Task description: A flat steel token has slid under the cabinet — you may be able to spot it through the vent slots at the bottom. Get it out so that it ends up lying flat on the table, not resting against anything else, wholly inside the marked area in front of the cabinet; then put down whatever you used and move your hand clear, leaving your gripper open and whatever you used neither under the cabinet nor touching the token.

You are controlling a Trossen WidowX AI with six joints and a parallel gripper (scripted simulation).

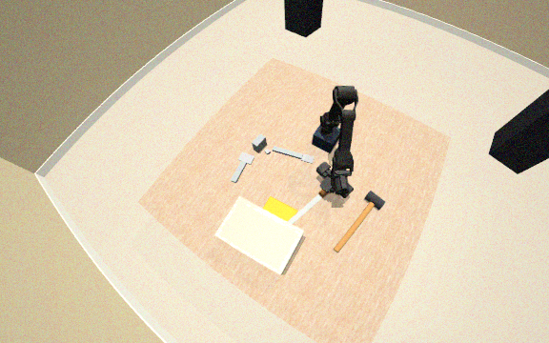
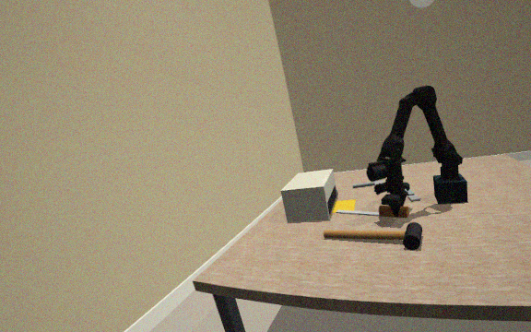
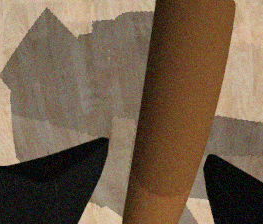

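1. Wood-grain table (image 1: 389, 267) (image 2: 293, 272): fills mid-frame in top view, lower right in exterior; plain tan wall at L of exterior.
2. Cabinet (image 1: 260, 233) (image 2: 306, 203) sits lower ctr in top view, marked yellow area (image 1: 280, 209) (image 2: 346, 206) along its front edge.
3. Token: not visible in any view. Prob. still under cabinet, can't confirm; none seen on the yellow.
4. Long-bladed tool (image 1: 307, 209) (image 2: 359, 213) (image 3: 182, 100) lies w/ blade toward the cabinet front, brown handle toward the arm. That suits a reach-under, imo. Can't tell if the tip is under the edge.
5. Gripper (image 1: 336, 188) (image 2: 394, 207) (image 3: 158, 153) is released: fingers apart astride the handle, gap each side in wrist view. Either a regrasp or a let-go; can't say which.
6. If regrasping, ctr the handle before closing, else it may skew the blade.
7. Mallet (image 1: 353, 228) (image 2: 367, 235) lies apart, right of the tool in top view; prob. not needed.
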